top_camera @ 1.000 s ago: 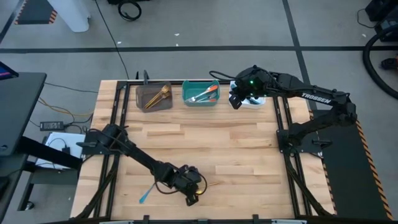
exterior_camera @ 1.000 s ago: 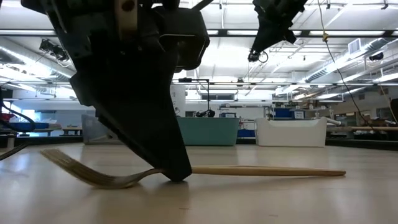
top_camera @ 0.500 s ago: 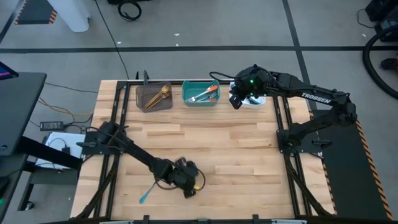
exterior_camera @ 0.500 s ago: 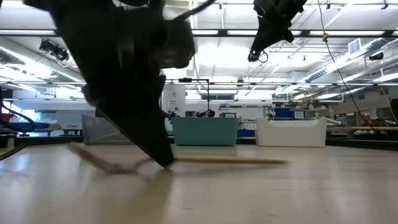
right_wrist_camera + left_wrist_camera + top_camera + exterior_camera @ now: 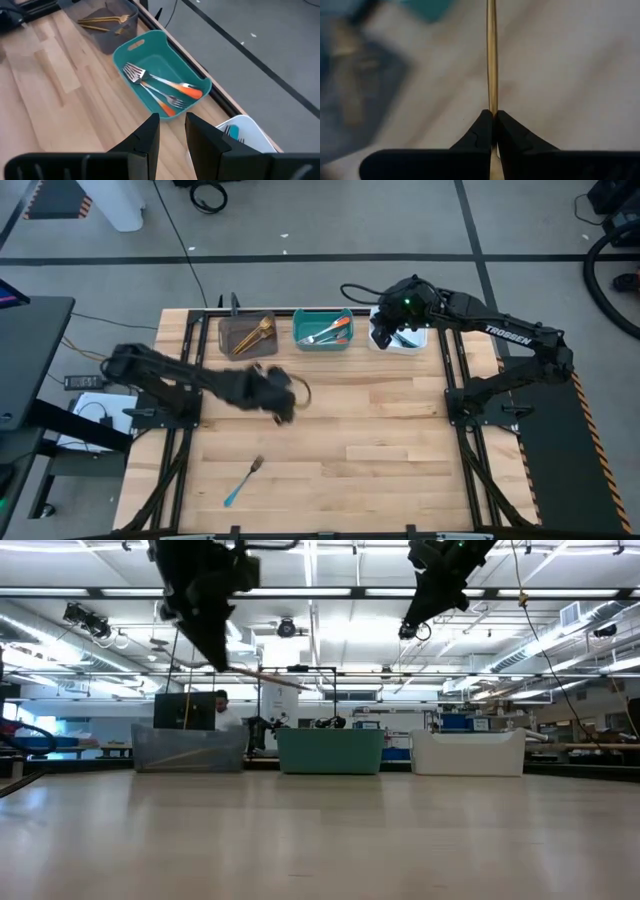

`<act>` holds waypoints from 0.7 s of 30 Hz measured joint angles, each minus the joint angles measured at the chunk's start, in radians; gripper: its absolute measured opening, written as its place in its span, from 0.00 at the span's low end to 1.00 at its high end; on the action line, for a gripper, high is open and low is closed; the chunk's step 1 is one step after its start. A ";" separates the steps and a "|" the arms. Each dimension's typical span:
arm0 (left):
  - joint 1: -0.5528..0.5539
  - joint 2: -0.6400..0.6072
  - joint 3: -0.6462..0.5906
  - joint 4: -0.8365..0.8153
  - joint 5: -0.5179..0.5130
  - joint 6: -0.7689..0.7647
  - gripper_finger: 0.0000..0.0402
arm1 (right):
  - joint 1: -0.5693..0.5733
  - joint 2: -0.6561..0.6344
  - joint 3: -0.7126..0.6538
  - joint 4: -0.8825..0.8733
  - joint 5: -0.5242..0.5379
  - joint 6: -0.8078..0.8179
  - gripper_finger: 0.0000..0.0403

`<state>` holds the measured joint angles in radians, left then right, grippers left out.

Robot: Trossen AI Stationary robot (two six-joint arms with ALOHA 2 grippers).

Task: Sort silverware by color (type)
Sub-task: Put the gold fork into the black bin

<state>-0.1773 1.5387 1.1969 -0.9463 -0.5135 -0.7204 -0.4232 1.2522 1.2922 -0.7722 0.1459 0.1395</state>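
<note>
High: left gripper (image 5: 275, 395) mid-table, one teal-handled fork (image 5: 243, 481) on wood.
Low: one gold utensil (image 5: 262, 676) carried airborne.
Left wrist: fingers (image 5: 481, 131) clamped on it.
Right wrist: right gripper (image 5: 171, 131) slightly parted, empty; two orange-handled forks (image 5: 159, 90) in teal bin (image 5: 144, 42).

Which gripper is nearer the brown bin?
Left. The left gripper, shut on a gold utensil, hangs just in front of the brown bin. The right gripper is open beyond the teal bin, by the white bin.
</note>
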 joint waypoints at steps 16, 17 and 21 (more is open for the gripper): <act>0.704 -0.106 -0.300 0.189 0.106 0.338 0.04 | 0.000 0.000 0.000 0.000 -0.010 -0.084 0.25; 0.726 -0.106 -0.310 0.213 0.109 0.346 0.04 | 0.000 0.000 0.000 0.000 -0.010 -0.084 0.25; 0.793 -0.106 -0.312 0.256 0.108 0.475 0.06 | 0.000 0.000 0.000 0.000 -0.010 -0.043 0.25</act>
<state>0.6154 1.4322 0.8848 -0.6901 -0.4055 -0.2449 -0.4232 1.2522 1.2922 -0.7722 0.1360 0.0964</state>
